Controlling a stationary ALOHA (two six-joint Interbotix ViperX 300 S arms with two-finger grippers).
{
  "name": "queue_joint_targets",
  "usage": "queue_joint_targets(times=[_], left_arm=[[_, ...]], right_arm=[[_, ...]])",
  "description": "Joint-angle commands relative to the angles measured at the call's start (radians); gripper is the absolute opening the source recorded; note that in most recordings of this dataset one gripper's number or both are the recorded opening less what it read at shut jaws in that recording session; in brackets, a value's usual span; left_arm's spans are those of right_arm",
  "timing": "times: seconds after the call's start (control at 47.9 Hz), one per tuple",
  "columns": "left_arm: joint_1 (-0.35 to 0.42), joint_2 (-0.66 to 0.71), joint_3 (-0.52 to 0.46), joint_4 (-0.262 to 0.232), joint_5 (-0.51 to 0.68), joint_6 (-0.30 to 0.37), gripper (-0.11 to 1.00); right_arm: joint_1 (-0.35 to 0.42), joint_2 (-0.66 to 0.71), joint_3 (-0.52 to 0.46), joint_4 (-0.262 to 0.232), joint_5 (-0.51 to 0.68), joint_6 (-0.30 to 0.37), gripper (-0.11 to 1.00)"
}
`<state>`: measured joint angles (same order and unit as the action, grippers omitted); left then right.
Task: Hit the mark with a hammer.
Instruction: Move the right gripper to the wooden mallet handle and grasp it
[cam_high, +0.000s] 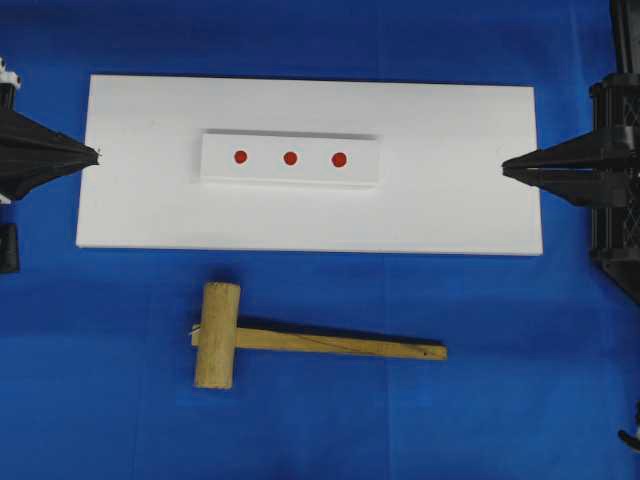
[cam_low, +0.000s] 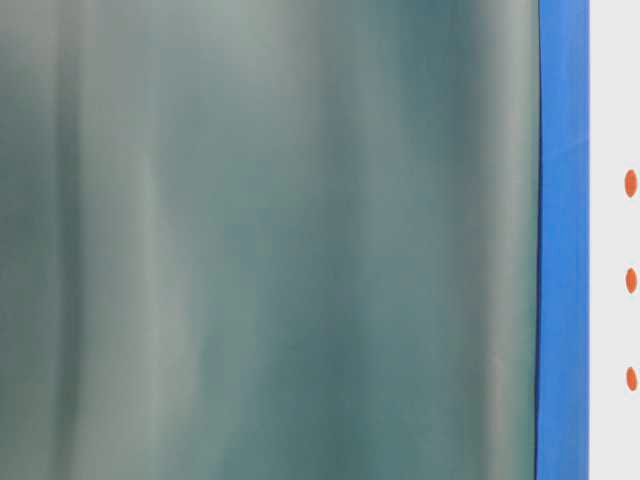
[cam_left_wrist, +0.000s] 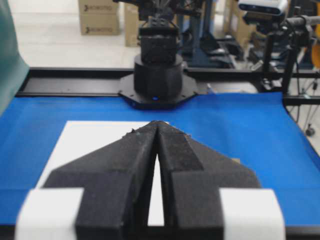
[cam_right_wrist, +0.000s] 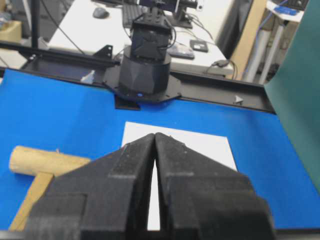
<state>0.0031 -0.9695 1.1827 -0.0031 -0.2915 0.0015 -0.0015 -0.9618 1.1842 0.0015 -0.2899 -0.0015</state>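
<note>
Overhead view: one hammer (cam_high: 300, 343), three red marks (cam_high: 290, 158), two grippers, left (cam_high: 97, 155) and right (cam_high: 505, 168), fingers pressed together, empty.

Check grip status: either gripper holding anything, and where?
Nothing held. Left gripper and right gripper are shut and empty; the hammer lies untouched on the blue cloth.

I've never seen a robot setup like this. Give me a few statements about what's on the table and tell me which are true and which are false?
1. The light-brown wooden mallet lies on the blue table cover, off the large white board. True.
2. The small white block carries two red dots. False: three, in a row.
3. The left end effector holds the mallet. False: it is shut on nothing, at the board's edge.
4. The right end effector is shut. True.
5. The mallet's head points towards the right arm. False: the head lies on the left arm's side.
</note>
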Motion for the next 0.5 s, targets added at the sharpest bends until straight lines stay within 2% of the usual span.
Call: queue_joint_targets(times=[0.0,0.104,0.313,0.48], left_arm=[[-0.006,0.014,-0.017,-0.015,-0.008,-0.006,0.00],[-0.005,0.014,-0.017,-0.015,-0.006,-0.006,0.00],[-0.002,0.015,-0.015,-0.017,-0.005,-0.006,0.00],[0.000,0.017,-0.015,-0.017,0.002,-0.008,0.00]], right_arm=[[0.023,0.015,-0.034,0.005,-0.008,0.009,0.00],[0.067,0.061,-0.061,0.026,-0.006,0.032,-0.06],[0.155,0.224,-0.133,0.029,-0.011,0.098,-0.06],[0.189,0.365,-0.190,0.046,-0.017,0.155,-0.03]])
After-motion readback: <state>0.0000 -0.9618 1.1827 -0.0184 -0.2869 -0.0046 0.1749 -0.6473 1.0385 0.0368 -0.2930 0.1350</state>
